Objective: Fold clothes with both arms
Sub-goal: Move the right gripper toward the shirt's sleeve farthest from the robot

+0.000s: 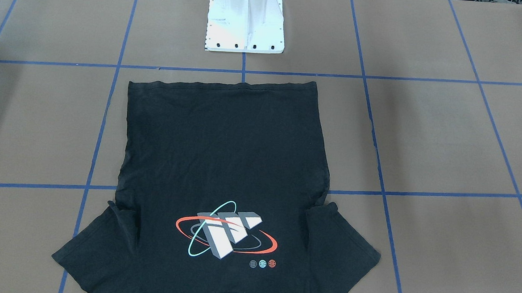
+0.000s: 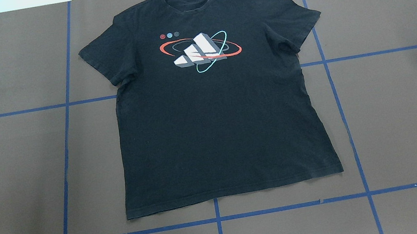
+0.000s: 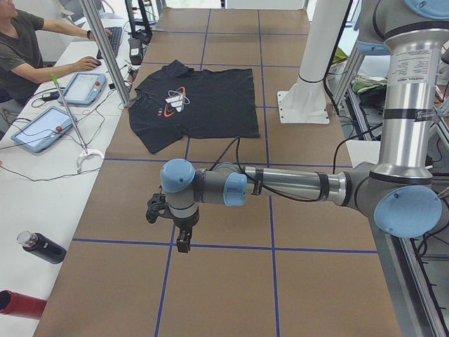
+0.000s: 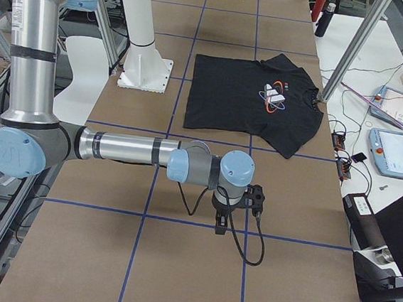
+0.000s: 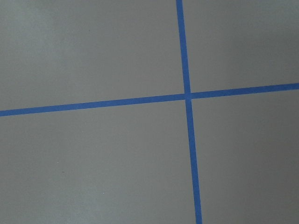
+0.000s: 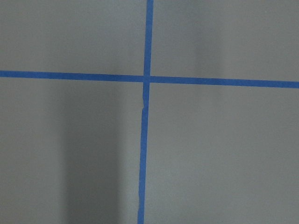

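Observation:
The black T-shirt lies spread flat on the brown table with its print facing up, collar away from the robot and both sleeves out. The front-facing view shows the same shirt. My left arm reaches high over the table's left end, and its gripper points down, far from the shirt. The right gripper hangs the same way at the right end, well short of the shirt. I cannot tell whether either gripper is open or shut. Both wrist views show only table and blue tape.
Blue tape lines divide the table into squares. The white pedestal base stands just behind the shirt's hem. A person sits at a side bench with tablets; bottles lie there. A metal post rises near the collar.

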Available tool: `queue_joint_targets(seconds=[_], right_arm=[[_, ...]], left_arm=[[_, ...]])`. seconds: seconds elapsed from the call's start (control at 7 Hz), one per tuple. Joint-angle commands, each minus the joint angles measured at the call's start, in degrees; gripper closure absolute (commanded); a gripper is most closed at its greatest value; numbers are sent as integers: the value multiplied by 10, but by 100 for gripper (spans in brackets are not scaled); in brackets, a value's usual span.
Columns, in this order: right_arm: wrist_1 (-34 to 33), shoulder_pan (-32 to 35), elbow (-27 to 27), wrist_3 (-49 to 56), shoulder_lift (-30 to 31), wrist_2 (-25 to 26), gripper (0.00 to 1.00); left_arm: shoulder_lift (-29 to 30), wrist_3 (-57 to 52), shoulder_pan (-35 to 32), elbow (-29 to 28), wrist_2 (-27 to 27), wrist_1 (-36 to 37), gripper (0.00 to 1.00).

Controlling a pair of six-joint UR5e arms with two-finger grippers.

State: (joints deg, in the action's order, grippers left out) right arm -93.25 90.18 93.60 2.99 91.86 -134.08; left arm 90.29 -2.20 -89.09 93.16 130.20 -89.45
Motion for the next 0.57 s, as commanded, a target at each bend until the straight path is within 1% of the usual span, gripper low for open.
queue_joint_targets(seconds=[0.0,0.29,0.43], right_arm=[[0,0,4,-2,-3,2,0],[0,0,4,-11,-27,-23,0],[1,-10,0,-25,-54,-24,0]], left_arm=[[1,1,-1,1,0,0,0],[30,8,-1,1,-1,2,0],[69,8,-1,1,-2,2,0]])
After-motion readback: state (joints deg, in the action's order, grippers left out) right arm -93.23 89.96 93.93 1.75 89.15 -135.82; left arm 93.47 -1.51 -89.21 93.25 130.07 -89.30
